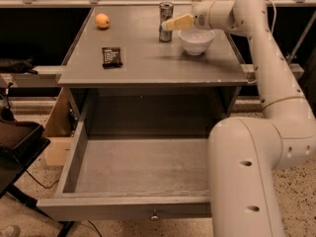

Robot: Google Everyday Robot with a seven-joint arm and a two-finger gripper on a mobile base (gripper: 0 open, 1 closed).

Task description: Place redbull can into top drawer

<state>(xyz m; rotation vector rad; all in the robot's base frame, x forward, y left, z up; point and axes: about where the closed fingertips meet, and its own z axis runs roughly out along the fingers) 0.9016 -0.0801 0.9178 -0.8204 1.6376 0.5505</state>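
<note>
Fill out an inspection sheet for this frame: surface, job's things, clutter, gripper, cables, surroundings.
Surface: grey tabletop, flat, holding four items.
Job's things: redbull can upright at the table's back; top drawer pulled open, visible bottom bare.
Clutter: white bowl right of the can; orange; dark packet.
Gripper: gripper at the can's right side, above the bowl; grasp cannot be told.
Cables: thin cable on the floor, left.
Surroundings: cardboard box, speckled floor.

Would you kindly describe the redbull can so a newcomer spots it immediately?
On the grey cabinet top, look to the far edge, left of the white bowl. The redbull can stands there, tall, slim and metallic, with the gripper at its right side.
</note>
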